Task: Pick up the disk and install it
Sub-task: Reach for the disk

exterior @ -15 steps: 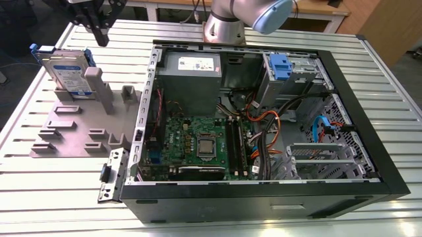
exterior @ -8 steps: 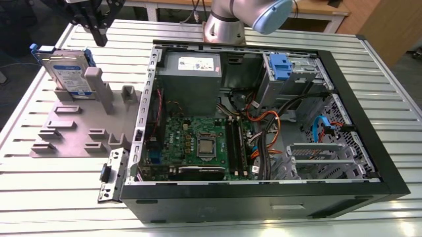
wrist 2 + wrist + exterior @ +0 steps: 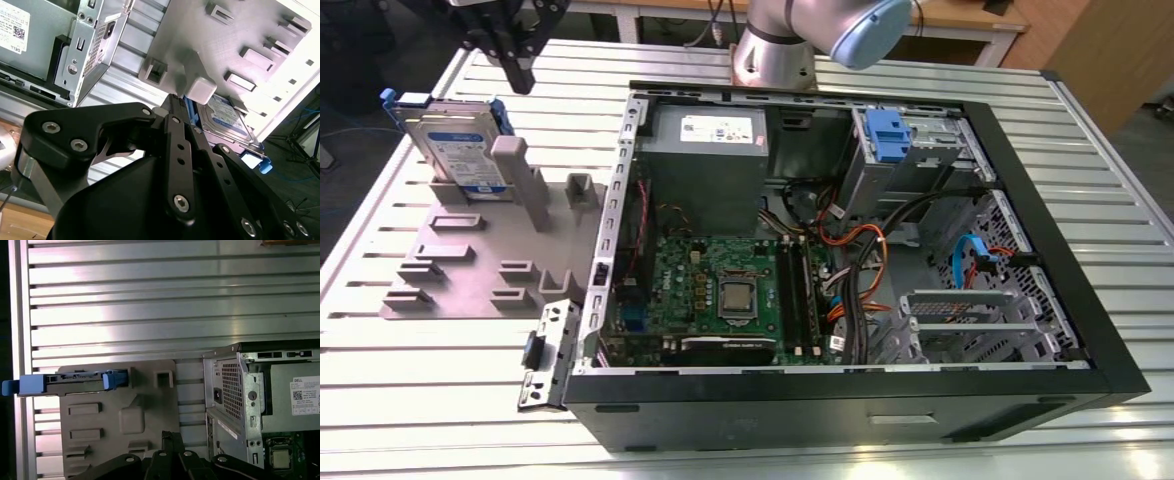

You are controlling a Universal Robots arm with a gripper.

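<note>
The disk stands on edge in a grey slotted holder on the table, at the exterior view's left of the open computer case. It is silver-grey with a white-and-blue label and a blue carrier frame. Both wrist views show it as well: the first edge-on, and the second with its label side in view. My black gripper hangs just above and behind the disk's top corner, apart from it. Its fingers are shut together with nothing between them. The gripper sits over the holder.
Inside the case are a grey power supply box, a motherboard, orange and black cables, and a lone blue bracket in the drive bay. The ribbed metal table runs around the case. The arm's base stands behind.
</note>
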